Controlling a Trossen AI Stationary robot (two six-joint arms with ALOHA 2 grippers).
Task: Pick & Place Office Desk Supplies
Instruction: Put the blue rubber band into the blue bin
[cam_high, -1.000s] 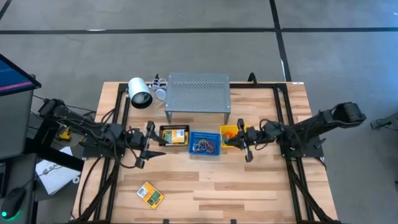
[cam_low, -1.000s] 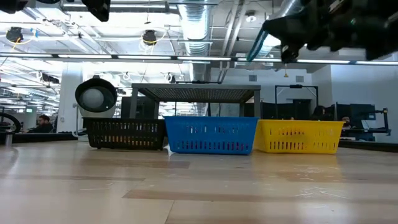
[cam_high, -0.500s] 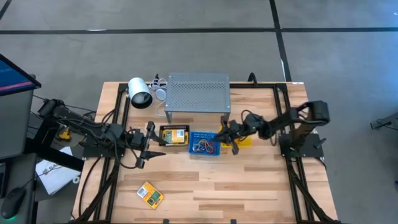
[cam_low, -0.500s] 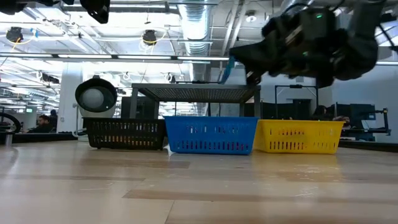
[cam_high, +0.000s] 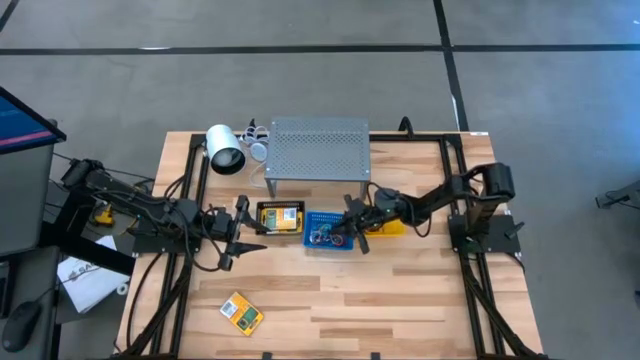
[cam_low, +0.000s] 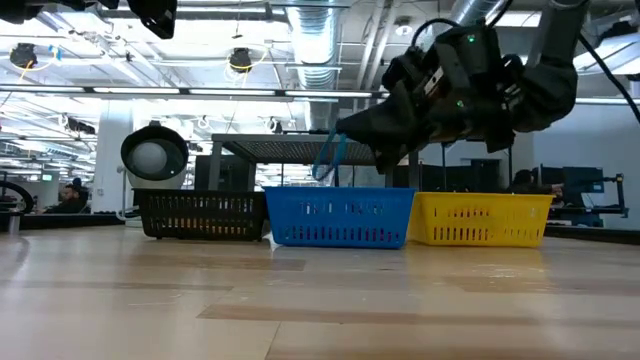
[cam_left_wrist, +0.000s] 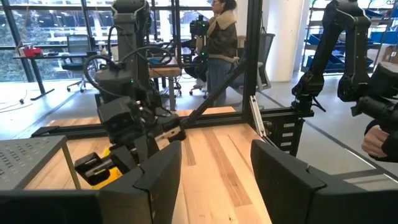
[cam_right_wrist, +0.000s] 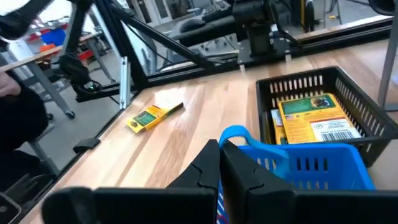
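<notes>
The wooden surface (cam_high: 400, 300) stands on a grey floor, in a big room with ceiling pipes and lights. A person (cam_left_wrist: 219, 46) stands far back. Three baskets sit in a row: one black basket (cam_high: 281, 219), one blue basket (cam_high: 330, 230), one yellow basket (cam_high: 385, 222). Two yellow-and-green packs lie in the black one, and one more pack (cam_high: 241, 312) lies alone on the wood. The right end effector (cam_high: 345, 228), pressed together, pinches a blue band loop (cam_low: 329, 158) over the blue basket. The left end effector (cam_high: 238, 232) waits beside the black basket, fingers spread.
</notes>
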